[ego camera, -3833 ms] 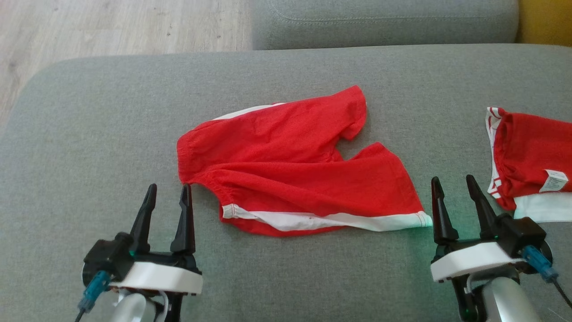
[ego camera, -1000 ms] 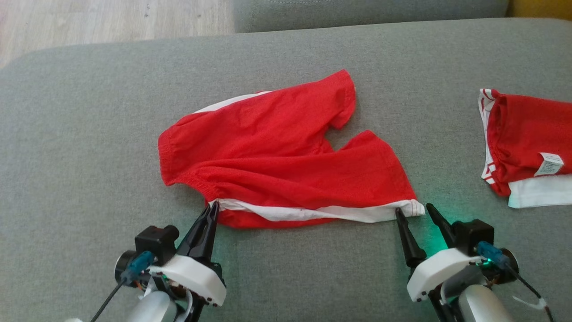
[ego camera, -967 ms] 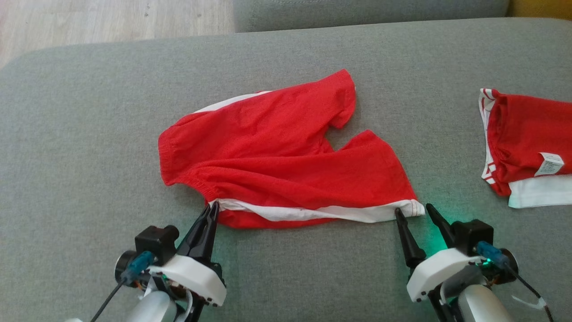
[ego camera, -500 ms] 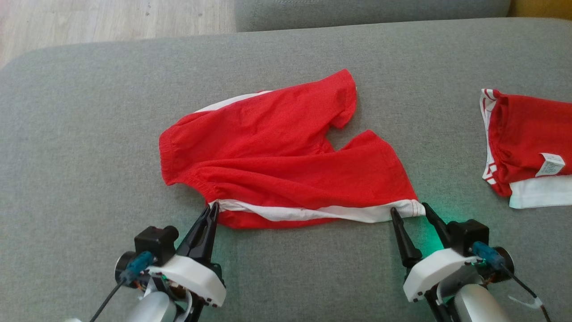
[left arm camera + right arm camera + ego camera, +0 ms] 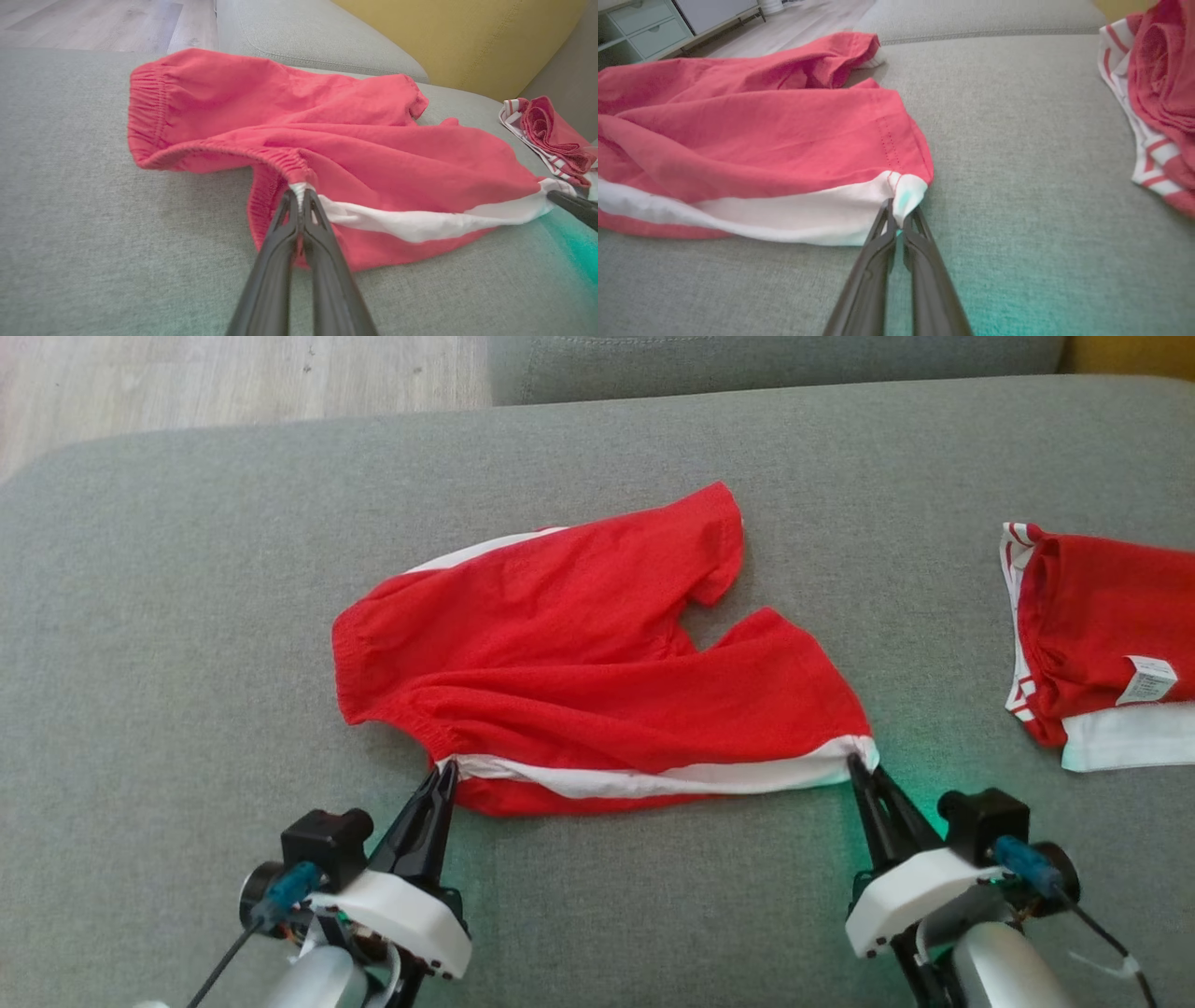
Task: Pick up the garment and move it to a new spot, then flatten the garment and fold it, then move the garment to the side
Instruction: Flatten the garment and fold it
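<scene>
1. Pinches left gripper tight on the waistband corner of the red shorts.
2. Clamps right gripper on the white-striped hem corner.
3. Has the red shorts lying spread on the grey sofa cushion, well apart from another red garment.

The left claw has its two dark fingers pressed together on the waistband end of the white stripe of the red garment. The garment lies rumpled on the grey sofa cushion. The right claw meets the stripe's far end. A second garment, red and white, lies beyond it.
</scene>
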Controlling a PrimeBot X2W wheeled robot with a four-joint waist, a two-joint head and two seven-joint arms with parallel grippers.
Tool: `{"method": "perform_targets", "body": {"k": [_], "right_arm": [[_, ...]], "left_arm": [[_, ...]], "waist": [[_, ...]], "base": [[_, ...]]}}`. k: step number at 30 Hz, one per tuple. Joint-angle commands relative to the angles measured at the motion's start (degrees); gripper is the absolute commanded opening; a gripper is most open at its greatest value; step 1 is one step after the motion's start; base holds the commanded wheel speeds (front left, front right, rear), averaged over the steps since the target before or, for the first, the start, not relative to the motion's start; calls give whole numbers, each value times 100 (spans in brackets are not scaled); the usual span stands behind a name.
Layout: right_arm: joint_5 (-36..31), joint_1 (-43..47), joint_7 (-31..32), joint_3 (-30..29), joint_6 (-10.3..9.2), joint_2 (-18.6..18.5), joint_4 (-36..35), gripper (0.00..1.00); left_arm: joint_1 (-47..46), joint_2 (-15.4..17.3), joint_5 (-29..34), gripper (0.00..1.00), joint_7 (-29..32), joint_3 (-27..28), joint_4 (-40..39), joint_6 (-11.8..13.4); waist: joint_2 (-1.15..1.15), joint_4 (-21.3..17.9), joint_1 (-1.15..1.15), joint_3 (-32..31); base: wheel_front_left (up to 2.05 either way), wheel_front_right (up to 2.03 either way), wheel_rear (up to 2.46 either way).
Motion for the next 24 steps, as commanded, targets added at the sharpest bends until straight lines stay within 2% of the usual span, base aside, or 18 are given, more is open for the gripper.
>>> {"method": "perform_targets", "body": {"k": [1, 6, 11, 17, 24], "right_arm": [[-57, -246, -91, 78, 39, -21, -230, 0], [34, -367, -62, -77, 39, -44, -565, 0], [224, -707, 142, -82, 39, -228, -1048, 0], [518, -1554, 653, 54, 39, -571, -1587, 0], [812, -2602, 1155, 180, 39, -649, -1800, 0]], "left_arm": [[-296, 155, -15, 0, -80, 216, -211, 21], [-429, 311, 55, 0, -101, 225, -450, -17], [-821, 516, 52, 0, 36, 308, -947, -119], [-1814, 732, -65, 0, 507, 484, -1512, -257], [-2975, 820, -209, 0, 930, 570, -1550, -388]], "waist": [[0, -6, 0, -11], [0, -38, 0, -65], [0, -80, 0, -147], [0, -112, 0, -318], [0, -218, 0, -594]], "base": [[0, 0, 0], [0, 0, 0], [0, 0, 0], [0, 0, 0], [0, 0, 0]]}}
